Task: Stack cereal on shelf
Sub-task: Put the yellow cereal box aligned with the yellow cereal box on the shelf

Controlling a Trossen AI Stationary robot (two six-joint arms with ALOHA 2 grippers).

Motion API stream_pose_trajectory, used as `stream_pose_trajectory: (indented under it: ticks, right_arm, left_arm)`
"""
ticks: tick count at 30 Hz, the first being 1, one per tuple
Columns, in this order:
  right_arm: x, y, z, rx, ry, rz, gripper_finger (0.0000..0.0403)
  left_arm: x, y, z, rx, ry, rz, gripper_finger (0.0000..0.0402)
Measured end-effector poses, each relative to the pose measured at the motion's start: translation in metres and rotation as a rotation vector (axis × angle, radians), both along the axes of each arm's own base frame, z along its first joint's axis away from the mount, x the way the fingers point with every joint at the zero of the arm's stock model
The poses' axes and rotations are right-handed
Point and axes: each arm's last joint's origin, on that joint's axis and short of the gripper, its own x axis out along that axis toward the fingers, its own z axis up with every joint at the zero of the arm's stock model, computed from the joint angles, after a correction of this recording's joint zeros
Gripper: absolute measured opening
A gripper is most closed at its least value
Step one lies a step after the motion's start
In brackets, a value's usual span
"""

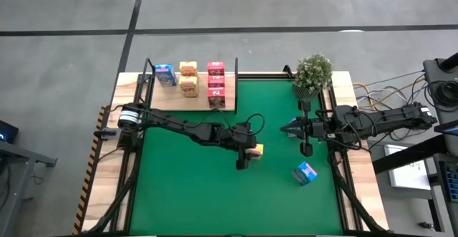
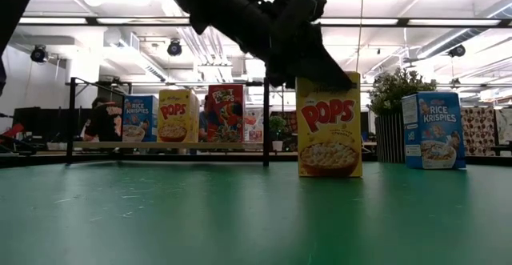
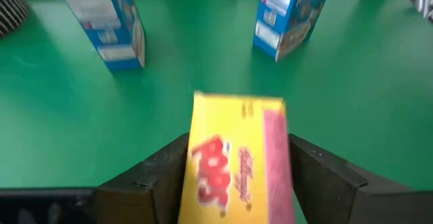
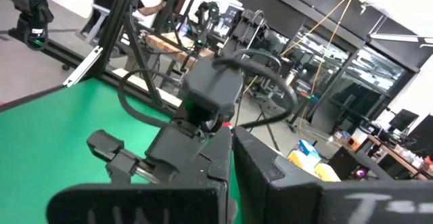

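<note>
The left gripper [image 3: 237, 176] sits over a yellow cereal box [image 3: 238, 158] standing upright on the green mat [image 1: 186, 194]. Its fingers [image 3: 159, 176] flank the box's two broad faces, which suits a squeeze across the thin dimension. Whether they are already pressing or just beside the card I cannot tell, as the wrist view blurs there.

Beyond this gripper two blue boxes [image 3: 108, 21] stand on the mat. The high view shows only one [image 1: 306, 172] clearly. The low view confirms what neither does: the yellow box [image 2: 328, 125] rests flat on its base, with the arm coming down from above.

The shelf [image 1: 189, 97] lies well behind the left gripper, already carrying blue, yellow and pink boxes (room remains, by my judgement). The right gripper [image 1: 292, 129] waits off to the side near a potted plant [image 1: 313, 72], fingers together.
</note>
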Motion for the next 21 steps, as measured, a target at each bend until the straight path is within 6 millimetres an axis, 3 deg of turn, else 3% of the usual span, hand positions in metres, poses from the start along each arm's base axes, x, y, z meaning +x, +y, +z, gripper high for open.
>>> stream_pose_trajectory:
  ticks: [9,15,21]
  right_arm:
    - [0.0,0.0,0.0,0.0,-0.001,0.0,0.0009]
    - [0.0,0.0,0.0,0.003,0.0,0.0,0.0009]
    - [0.0,0.0,-0.001,0.002,0.009,0.0,0.0009]
  left_arm:
    - [0.0,0.0,0.002,0.014,-0.006,-0.01,0.0133]
    - [-0.003,0.0,0.005,0.037,0.0,-0.033,0.0117]
    - [-0.023,-0.001,0.039,0.075,0.014,-0.164,0.0122]
